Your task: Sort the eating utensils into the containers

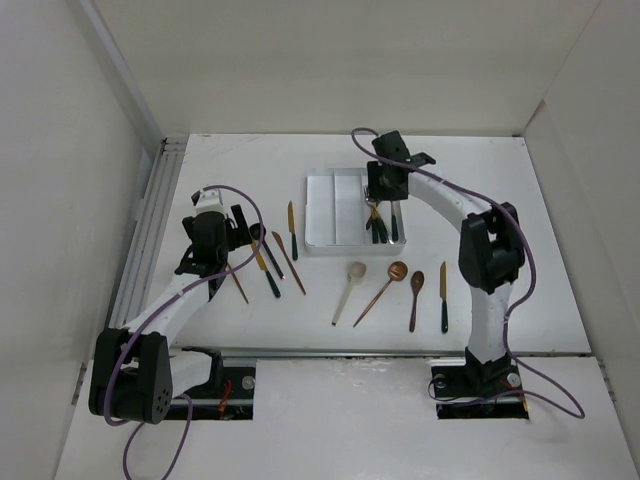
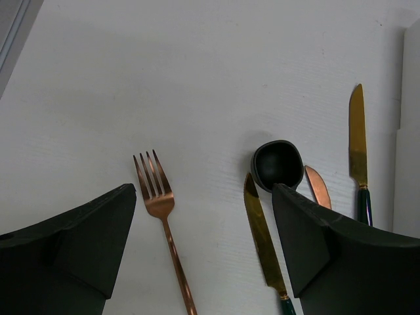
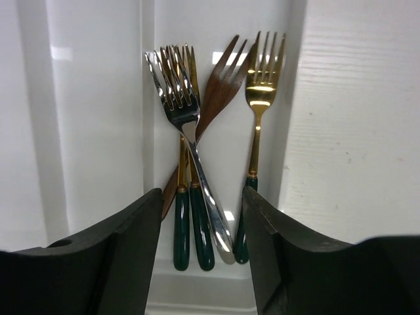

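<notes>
A: Starting with the forks (image 3: pixel 197 151): lying in a crossed bunch in the right-hand compartment of the white tray (image 1: pixel 322 215), dark handles pointing toward the arm bases.

B: Gripping any of them?

A: Not by the look of the wrist view. Hovering directly over that bunch with the right claw (image 3: pixel 200 197) parted, pinching nothing between the fingers.

B: Reading that as the tail end of a drop-off, then. And over on the other side of the desk (image 1: pixel 520 200)?

A: Hanging above a copper fork (image 2: pixel 161 203) with the left claw (image 2: pixel 203 193) spread wide and holding nothing. Also seeing a gold knife (image 2: pixel 262 236) and a black spoon (image 2: pixel 277 164) just beside that fork.

B: Anything else waiting?

A: Lying loose near the tray's front edge: a cream spoon (image 1: pixel 352 280), a copper spoon (image 1: pixel 390 280) and more cutlery, all well apart from the sorted forks.

B: Next, probably lifting the right claw clear of the tray. Then keeping the left one still and open above the copper fork.
</notes>
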`<state>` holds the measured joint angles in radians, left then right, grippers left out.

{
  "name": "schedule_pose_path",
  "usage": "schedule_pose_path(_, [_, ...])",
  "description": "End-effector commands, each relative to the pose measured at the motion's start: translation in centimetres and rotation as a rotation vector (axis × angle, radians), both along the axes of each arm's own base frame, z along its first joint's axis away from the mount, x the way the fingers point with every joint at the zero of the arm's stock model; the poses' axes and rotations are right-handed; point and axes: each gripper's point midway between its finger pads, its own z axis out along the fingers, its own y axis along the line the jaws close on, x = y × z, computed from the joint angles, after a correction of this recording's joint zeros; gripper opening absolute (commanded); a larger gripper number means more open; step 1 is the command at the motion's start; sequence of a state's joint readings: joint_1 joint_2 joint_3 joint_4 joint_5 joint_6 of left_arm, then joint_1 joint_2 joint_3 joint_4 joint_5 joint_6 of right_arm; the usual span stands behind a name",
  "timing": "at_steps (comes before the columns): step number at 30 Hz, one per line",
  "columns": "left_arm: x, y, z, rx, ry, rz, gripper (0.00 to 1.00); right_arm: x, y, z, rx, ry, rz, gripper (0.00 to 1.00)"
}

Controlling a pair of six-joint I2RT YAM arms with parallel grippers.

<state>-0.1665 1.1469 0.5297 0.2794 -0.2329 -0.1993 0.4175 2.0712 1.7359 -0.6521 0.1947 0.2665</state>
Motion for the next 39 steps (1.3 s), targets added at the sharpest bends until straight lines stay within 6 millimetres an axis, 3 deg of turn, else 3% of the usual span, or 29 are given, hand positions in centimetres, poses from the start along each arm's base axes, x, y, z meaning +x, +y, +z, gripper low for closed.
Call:
schedule_pose_path(1, [0.4, 0.1, 1.6, -0.001, -0.052, 0.006, 0.82, 0.7, -1.4, 7.7, 0.072, -0.163, -0.082, 0.58])
schedule_pose_path(2, [0.4, 0.1, 1.6, -0.001, -0.052, 0.006, 0.82, 0.6, -2.0, 9.7, 0.103, -0.204, -0.108, 0.56])
schedule_pose_path(4, [0.4, 0.1, 1.6, -0.001, -0.052, 0.006, 0.82, 0.1, -4.0, 11.1, 0.129, -0.226, -0.167, 0.55])
schedule_pose_path(5, [0.4, 0.1, 1.6, -0.001, -0.052, 0.006, 0.82, -0.1, -4.6, 10.4, 0.128, -0.209, -0.176, 0.55])
schedule_pose_path(7, [0.4, 0.1, 1.6, -0.001, -0.052, 0.006, 0.82, -0.7, -6.7, 11.5, 0.167, -0.219, -0.226, 0.55])
schedule_pose_path(8, [0.4, 0.1, 1.6, -0.001, -0.052, 0.006, 0.82, -1.5, -7.7, 10.5, 0.155, -0.195, -0.242, 0.55])
schedule_pose_path(9, [0.4, 0.1, 1.6, -0.001, -0.052, 0.006, 0.82, -2.3, -8.4, 11.0, 0.177, -0.191, -0.261, 0.59])
schedule_pose_path(12, [0.2, 0.1, 1.2, -0.007, -0.044, 0.010, 0.82, -5.0, -11.1, 8.0, 0.179, -0.095, -0.342, 0.74])
schedule_pose_path(14, [0.2, 0.0, 1.2, -0.017, -0.045, 0.014, 0.82, -6.8, -12.7, 7.0, 0.198, -0.044, -0.404, 0.75])
schedule_pose_path(15, [0.2, 0.0, 1.2, -0.017, -0.045, 0.014, 0.82, -8.3, -13.2, 5.1, 0.193, 0.007, -0.425, 0.75])
schedule_pose_path(16, [0.1, 0.0, 0.7, -0.025, -0.029, 0.020, 0.82, -9.3, -13.5, 4.6, 0.208, 0.027, -0.449, 0.75])
schedule_pose_path(18, [0.1, -0.2, 0.7, -0.038, -0.029, 0.013, 0.82, -11.8, -14.1, 2.0, 0.231, 0.111, -0.489, 0.68])
schedule_pose_path(20, [0.1, -0.2, 0.4, -0.037, -0.020, 0.013, 0.82, -13.2, -14.0, 1.4, 0.265, 0.130, -0.512, 0.55])
schedule_pose_path(22, [0.2, -0.3, 0.6, -0.038, -0.029, 0.013, 0.82, -15.2, -14.3, -0.3, 0.271, 0.180, -0.547, 0.49])
schedule_pose_path(24, [0.2, -0.3, 0.3, -0.037, -0.020, 0.013, 0.82, -16.3, -13.7, -0.7, 0.309, 0.195, -0.565, 0.49])
schedule_pose_path(25, [0.2, -0.3, 0.3, -0.037, -0.020, 0.013, 0.82, -17.6, -13.6, -2.2, 0.307, 0.242, -0.579, 0.49])
schedule_pose_path(29, [0.2, -0.3, 0.3, -0.037, -0.020, 0.013, 0.82, -20.1, -13.6, -4.4, 0.307, 0.313, -0.643, 0.57])
schedule_pose_path(39, [0.5, -0.3, 0.4, -0.037, -0.020, 0.013, 0.82, -20.8, -13.4, -6.7, 0.308, 0.366, -0.676, 0.58])
